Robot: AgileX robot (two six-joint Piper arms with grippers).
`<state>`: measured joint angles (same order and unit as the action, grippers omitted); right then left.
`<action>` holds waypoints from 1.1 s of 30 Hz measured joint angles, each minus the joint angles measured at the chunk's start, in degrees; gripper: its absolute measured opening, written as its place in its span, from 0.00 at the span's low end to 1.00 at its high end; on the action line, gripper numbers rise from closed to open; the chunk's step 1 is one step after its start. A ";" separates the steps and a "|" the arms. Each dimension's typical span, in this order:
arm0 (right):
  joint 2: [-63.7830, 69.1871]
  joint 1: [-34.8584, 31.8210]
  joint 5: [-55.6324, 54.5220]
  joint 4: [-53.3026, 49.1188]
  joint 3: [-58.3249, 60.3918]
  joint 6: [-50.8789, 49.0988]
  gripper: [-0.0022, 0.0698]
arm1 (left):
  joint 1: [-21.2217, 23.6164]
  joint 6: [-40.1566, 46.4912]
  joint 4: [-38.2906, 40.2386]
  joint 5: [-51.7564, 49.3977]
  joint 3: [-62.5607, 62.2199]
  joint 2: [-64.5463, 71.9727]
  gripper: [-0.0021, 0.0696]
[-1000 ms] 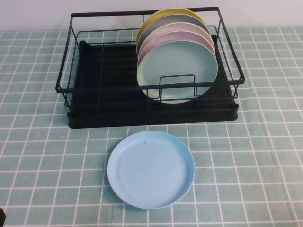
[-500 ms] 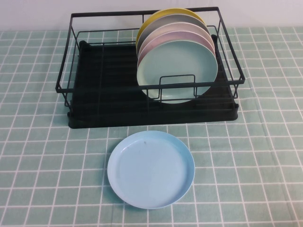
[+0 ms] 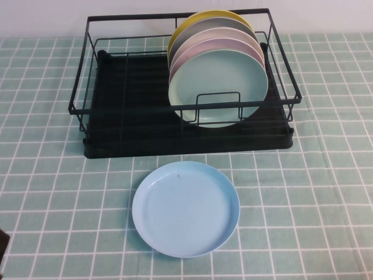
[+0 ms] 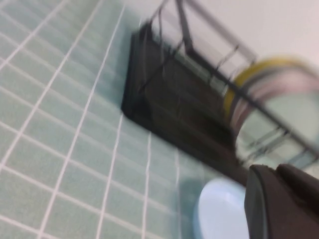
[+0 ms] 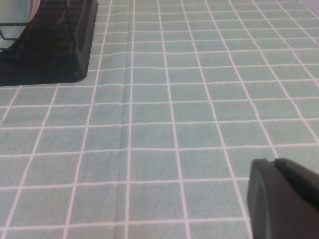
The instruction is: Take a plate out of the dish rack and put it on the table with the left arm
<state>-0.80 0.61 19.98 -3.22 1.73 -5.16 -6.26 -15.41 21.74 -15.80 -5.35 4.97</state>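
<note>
The mint-green plate (image 3: pixel 218 87) stands upright at the front of a row of plates in the black wire dish rack (image 3: pixel 128 116), at the back of the checked table (image 3: pixel 303 198). In the left wrist view the rack (image 4: pixel 169 99) and that plate (image 4: pixel 289 119) look blurred and lie well beyond my left gripper (image 4: pixel 275 168). The left gripper is shut and holds nothing. Only a dark bit of the left arm (image 3: pixel 2 245) shows at the high view's lower left edge. My right gripper (image 5: pixel 274 162) hovers shut over bare cloth, off to the rack's right.
A sky-blue plate (image 3: pixel 185 209) lies flat on the table in front of the rack, and it also shows in the left wrist view as a pale plate (image 4: pixel 219 209). Pink, grey and yellow plates (image 3: pixel 210 26) stand behind the mint one. A rack corner (image 5: pixel 50 45) shows in the right wrist view.
A dark part of the left arm has come back into the high view's lower left corner, higher than a second ago. Plates and rack have not moved.
</note>
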 joint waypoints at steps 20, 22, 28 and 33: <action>0.00 0.00 0.00 0.00 0.00 0.00 0.00 | 0.00 55.72 -3.19 -35.07 -53.15 52.40 0.02; 0.00 0.00 0.00 0.00 0.00 0.00 0.00 | 0.00 57.82 -2.49 -35.20 -54.86 55.41 0.02; 0.00 0.00 0.00 0.00 0.00 0.00 0.00 | 0.00 64.01 1.40 -34.78 -57.81 61.98 0.02; 0.00 0.00 0.00 0.00 0.00 0.00 0.00 | 0.00 68.08 5.33 -31.35 -59.43 64.71 0.05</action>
<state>-0.80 0.61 19.98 -3.22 1.73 -5.16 -6.26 52.67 27.07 -47.15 -64.78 69.68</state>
